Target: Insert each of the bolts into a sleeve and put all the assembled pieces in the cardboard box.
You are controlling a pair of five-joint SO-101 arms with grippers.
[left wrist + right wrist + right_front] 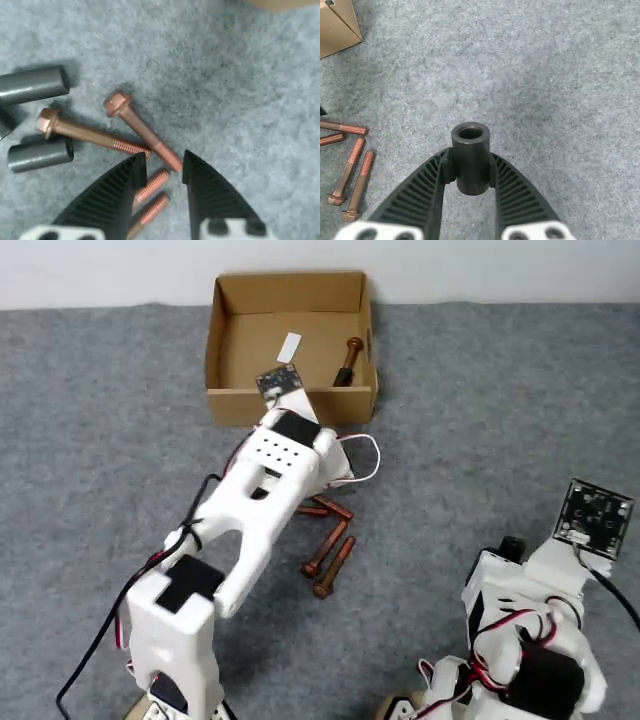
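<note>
Holding a dark sleeve (470, 172) upright, bore upward, clamped between the jaws of the right gripper (470, 159), at the lower right of the high view and well apart from the other parts. Hovering with the left gripper (161, 162) over the loose bolts near the centre of the high view, just below the cardboard box (290, 405); jaws parted, nothing between them, tips flanking the far end of one copper bolt (145, 132). Lying close by: a second bolt (90, 136) whose threaded end seems to touch that shaft, two further bolts (152, 182) partly hidden under one jaw, and three spare sleeves (32, 85) just beyond the bolt heads. Resting in the box, toward its right wall: what looks like one assembled piece (347, 362). Judged to be the pick-up of the next bolt, with its sleeve held ready in the other arm. Calls next for lowering over the shaft of the nearest bolt, closing on it alone without dragging the neighbour along, then lifting and lining its tip up with the open bore before pushing in.
</note>
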